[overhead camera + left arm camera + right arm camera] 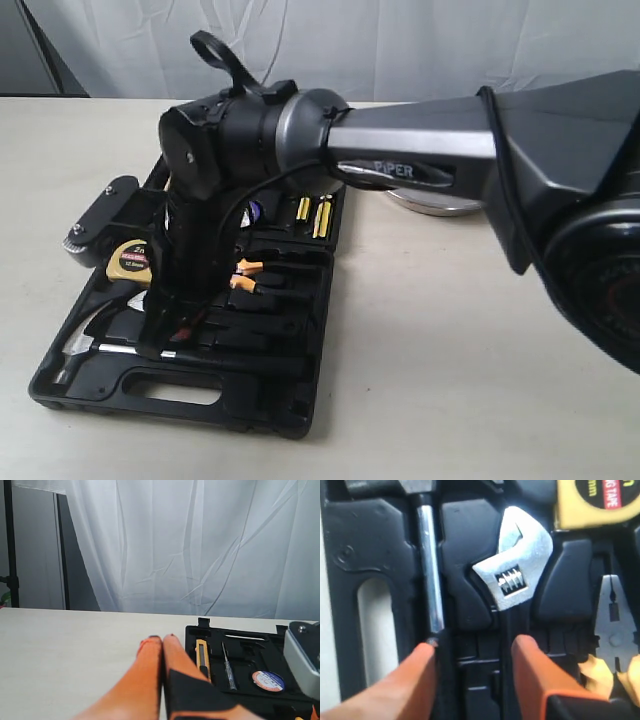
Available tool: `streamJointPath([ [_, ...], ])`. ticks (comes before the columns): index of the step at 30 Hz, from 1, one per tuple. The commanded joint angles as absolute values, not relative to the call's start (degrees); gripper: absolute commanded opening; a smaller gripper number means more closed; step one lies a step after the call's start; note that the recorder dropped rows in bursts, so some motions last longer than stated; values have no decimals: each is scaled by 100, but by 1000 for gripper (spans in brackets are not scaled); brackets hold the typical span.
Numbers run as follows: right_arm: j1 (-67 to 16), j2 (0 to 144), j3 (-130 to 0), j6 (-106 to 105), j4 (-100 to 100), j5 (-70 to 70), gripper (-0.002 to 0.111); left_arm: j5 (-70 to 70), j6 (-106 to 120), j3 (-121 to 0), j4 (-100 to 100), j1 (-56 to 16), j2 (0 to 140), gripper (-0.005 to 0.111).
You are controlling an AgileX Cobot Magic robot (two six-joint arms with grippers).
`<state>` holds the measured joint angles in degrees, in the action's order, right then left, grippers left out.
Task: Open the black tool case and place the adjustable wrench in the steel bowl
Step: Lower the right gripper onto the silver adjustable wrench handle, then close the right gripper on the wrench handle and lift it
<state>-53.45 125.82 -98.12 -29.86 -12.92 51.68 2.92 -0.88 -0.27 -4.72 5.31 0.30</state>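
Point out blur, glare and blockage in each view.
Exterior view: the right arm, near and soft, hides most of the steel bowl. Left wrist view: evenly lit, left hand slightly soft. Right wrist view: adjustable wrench head glares white; right hand blurred.

black tool case [270, 408]: just the one, lid open
adjustable wrench [520, 575]: one, silvery head
steel bowl [440, 205]: one, only partly showing
hammer [430, 565]: one
tape measure [130, 262]: one, yellow
pliers [614, 625]: one pair, orange grips
utility knife [202, 656]: one, yellow too
slim screwdriver [229, 672]: one
round blue-and-white thing [267, 681]: one, no clue what exactly
tabletop [450, 350]: one
claws: two total, left claw [162, 639] plus right claw [475, 647]
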Motion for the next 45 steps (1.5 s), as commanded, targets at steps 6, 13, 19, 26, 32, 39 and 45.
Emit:
streamJointPath([
  [6, -5339, 13008, -9840, -2980, -807, 5159, 36, 295, -92, 0, -479, 505, 0, 0],
  [13, -5339, 13249, -9840, -2980, -798, 5161, 36, 295, -92, 0, -479, 505, 0, 0],
  [19, -5339, 13330, -9840, -2826, -556, 5214, 38, 295, -92, 0, -479, 505, 0, 0],
  [26, -5339, 13363, -9840, -2676, -302, 5157, 53, 295, -92, 0, -479, 505, 0, 0],
  [32, -5339, 13249, -9840, -2645, -326, 5205, 0, 295, -92, 0, -479, 505, 0, 0],
  [39, -5339, 12876, -9853, -2645, -326, 5213, 0, 295, -92, 0, -479, 505, 0, 0],
  [45, -5339, 12555, -9853, -2629, -326, 5165, -1, 295, -92, 0, -479, 505, 0, 0],
])
